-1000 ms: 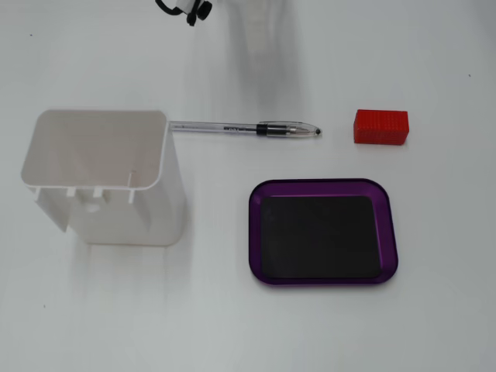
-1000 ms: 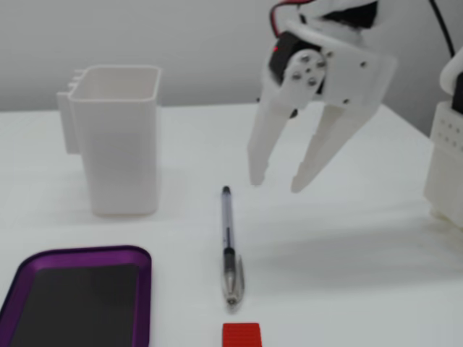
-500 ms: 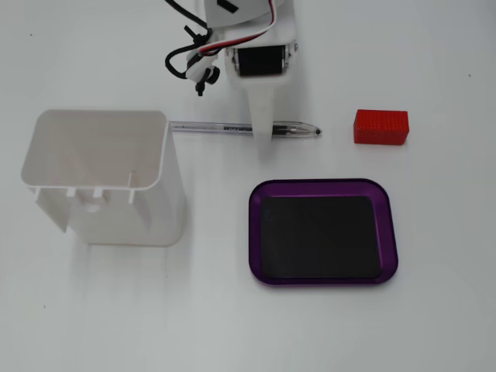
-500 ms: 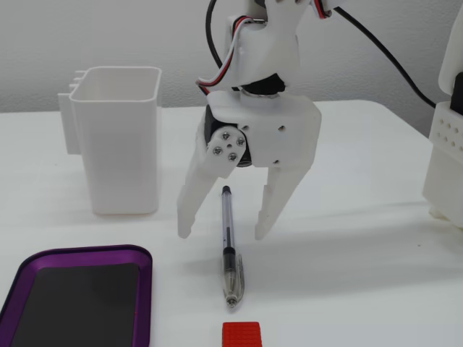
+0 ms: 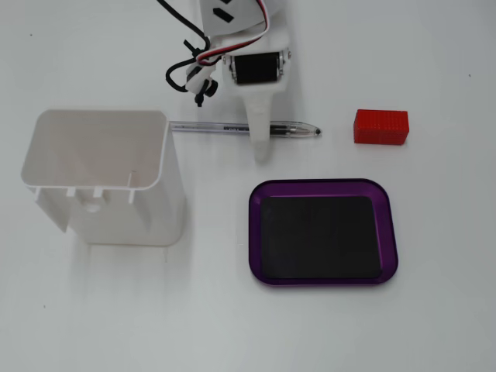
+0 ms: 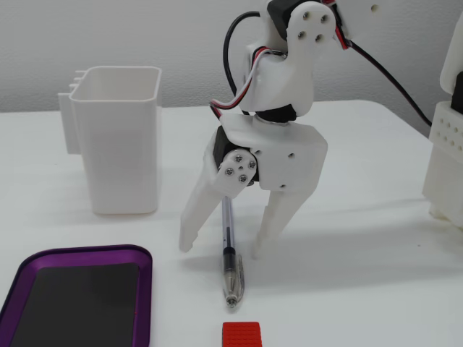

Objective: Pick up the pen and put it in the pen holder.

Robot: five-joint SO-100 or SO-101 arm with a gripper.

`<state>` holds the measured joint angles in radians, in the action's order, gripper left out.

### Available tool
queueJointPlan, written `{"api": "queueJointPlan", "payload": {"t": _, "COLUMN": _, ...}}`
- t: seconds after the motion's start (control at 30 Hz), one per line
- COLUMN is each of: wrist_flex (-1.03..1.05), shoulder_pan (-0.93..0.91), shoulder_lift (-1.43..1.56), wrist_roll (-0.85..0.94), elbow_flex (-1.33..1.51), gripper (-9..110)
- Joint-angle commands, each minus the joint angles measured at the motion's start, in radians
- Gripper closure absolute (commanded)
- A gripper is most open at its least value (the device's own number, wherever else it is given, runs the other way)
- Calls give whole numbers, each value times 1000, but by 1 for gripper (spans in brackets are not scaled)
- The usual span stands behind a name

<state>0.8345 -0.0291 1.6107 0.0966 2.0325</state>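
A clear pen (image 5: 209, 127) with a dark tip lies flat on the white table, to the right of the holder in a fixed view. It also shows in the other fixed view (image 6: 230, 264), tip towards the camera. The white pen holder (image 5: 101, 174), an open rectangular cup, stands upright (image 6: 119, 141). My white gripper (image 6: 223, 251) is open and empty. It points down and straddles the pen's middle, one finger (image 6: 194, 224) on each side, tips close to the table. From above, the gripper (image 5: 260, 128) crosses over the pen.
A purple tray (image 5: 323, 188) with a black inlay lies in front of the pen, also in the other fixed view (image 6: 79, 253). A red block (image 5: 380, 126) sits past the pen's tip (image 6: 241, 336). A white structure (image 6: 445, 159) stands at the right edge.
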Motion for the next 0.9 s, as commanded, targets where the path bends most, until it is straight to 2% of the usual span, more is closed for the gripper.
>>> {"api": "queueJointPlan", "payload": {"t": 0.0, "wrist_flex": -14, "shoulder_pan": 6, "shoulder_lift": 0, "wrist_roll": 11, "elbow_flex": 3, "gripper": 86}}
{"api": "queueJointPlan", "payload": {"t": 0.17, "wrist_flex": -3, "shoulder_pan": 8, "shoulder_lift": -57, "wrist_roll": 38, "elbow_flex": -12, "gripper": 100}}
{"api": "queueJointPlan", "payload": {"t": 0.43, "wrist_flex": 21, "shoulder_pan": 17, "shoulder_lift": -97, "wrist_roll": 67, "elbow_flex": -15, "gripper": 98}}
{"api": "queueJointPlan", "payload": {"t": 0.7, "wrist_flex": 75, "shoulder_pan": 20, "shoulder_lift": -92, "wrist_roll": 103, "elbow_flex": -14, "gripper": 102}}
{"api": "queueJointPlan", "payload": {"t": 0.87, "wrist_flex": 183, "shoulder_pan": 23, "shoulder_lift": 2, "wrist_roll": 91, "elbow_flex": -54, "gripper": 102}}
